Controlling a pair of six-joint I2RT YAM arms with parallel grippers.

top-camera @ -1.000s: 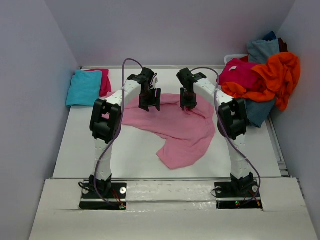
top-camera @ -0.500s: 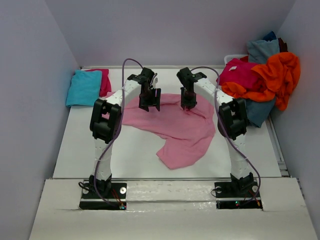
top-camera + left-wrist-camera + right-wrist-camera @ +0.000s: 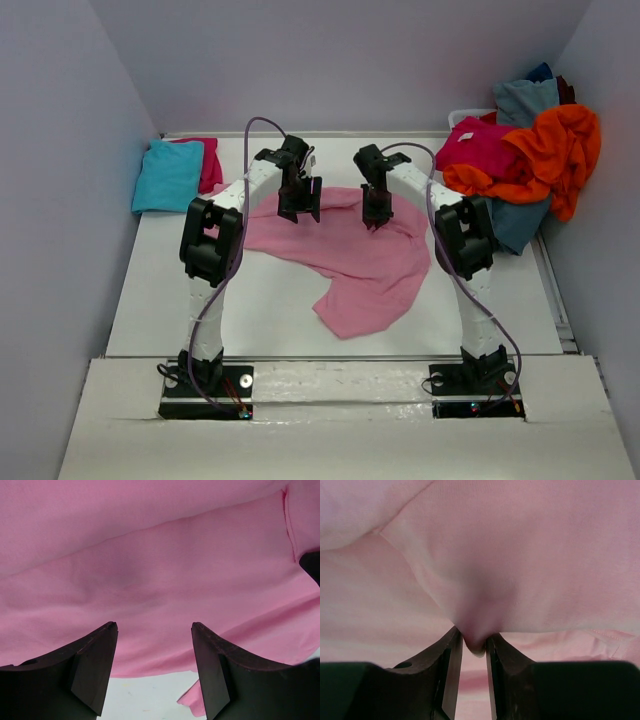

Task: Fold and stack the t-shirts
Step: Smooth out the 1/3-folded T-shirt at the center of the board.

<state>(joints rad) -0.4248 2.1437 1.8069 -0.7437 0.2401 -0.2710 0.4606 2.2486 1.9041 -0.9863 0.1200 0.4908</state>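
Note:
The light pink t-shirt [image 3: 360, 270] lies spread and crumpled across the middle of the table. My right gripper [image 3: 376, 218] is down on its far right part. In the right wrist view it [image 3: 475, 640] is shut on a raised fold of the pink cloth [image 3: 520, 555], which touches both fingertips. My left gripper [image 3: 298, 213] hovers over the shirt's far left part. The left wrist view shows it [image 3: 155, 630] open, with nothing between its fingers, above the pink cloth [image 3: 150, 555] and its hem edge.
A folded turquoise t-shirt [image 3: 168, 175] lies on a magenta one [image 3: 208, 160] at the back left. At the back right sits a heap of orange [image 3: 560, 150], magenta [image 3: 485, 145] and grey-blue [image 3: 525, 100] shirts. Bare white table [image 3: 250, 300] shows near the front.
The right gripper's jaws have narrowed onto a fold of the pink shirt and it has sunk slightly. The left arm has not moved.

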